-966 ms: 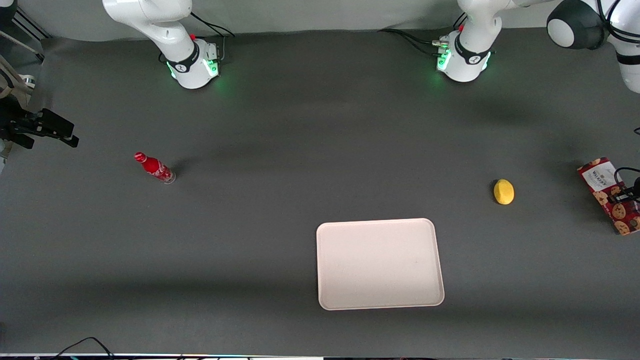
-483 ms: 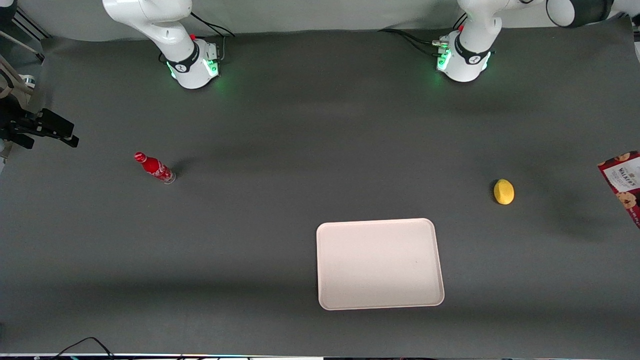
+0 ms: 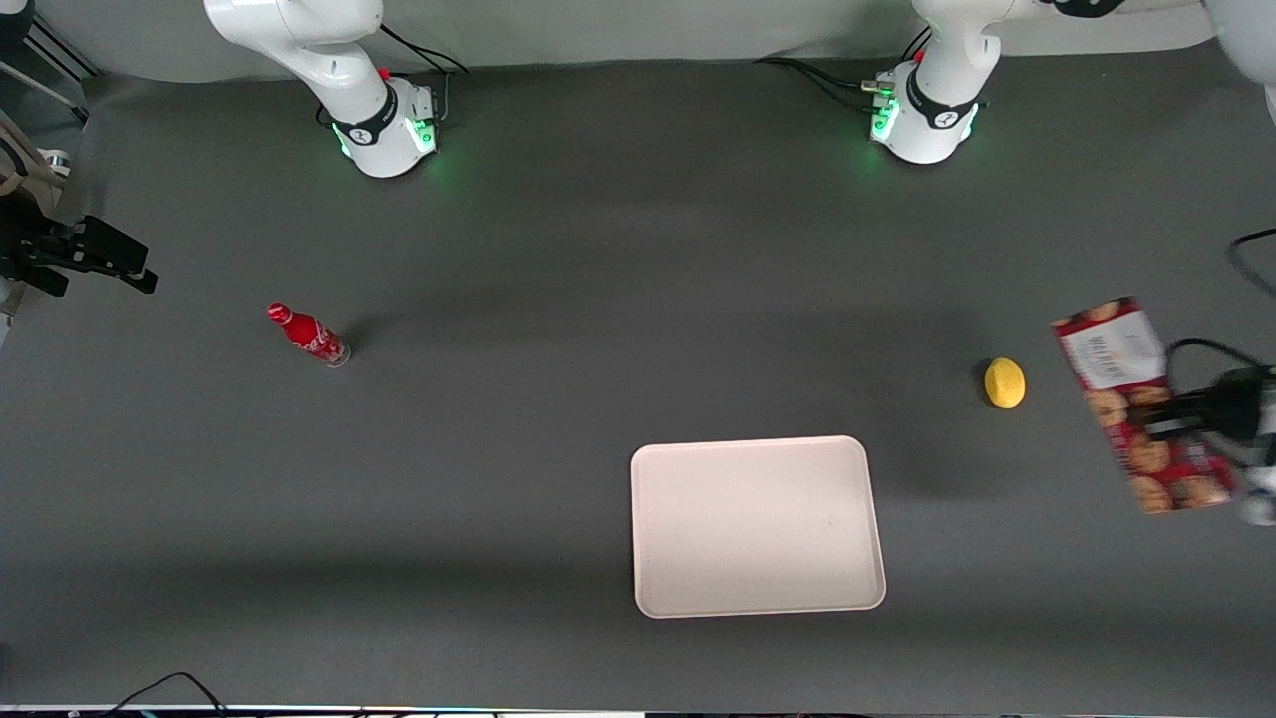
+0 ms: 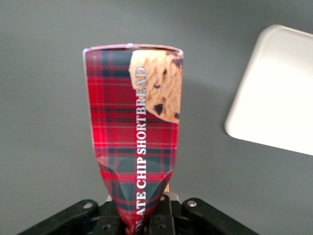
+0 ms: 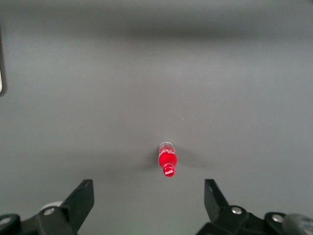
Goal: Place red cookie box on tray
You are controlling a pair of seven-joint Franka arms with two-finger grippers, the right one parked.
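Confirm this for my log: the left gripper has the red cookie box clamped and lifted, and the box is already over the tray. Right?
Not quite. The gripper does hold the red cookie box clamped and lifted, but the front view shows the box toward the working arm's end of the table, past the lemon, not over the tray.

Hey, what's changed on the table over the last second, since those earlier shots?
The red cookie box has been lifted off the table at the working arm's end and is now being carried in the end effector, which is shut on it, heading toward the tray but not yet over it. The tray, the lemon and the red bottle have not moved.
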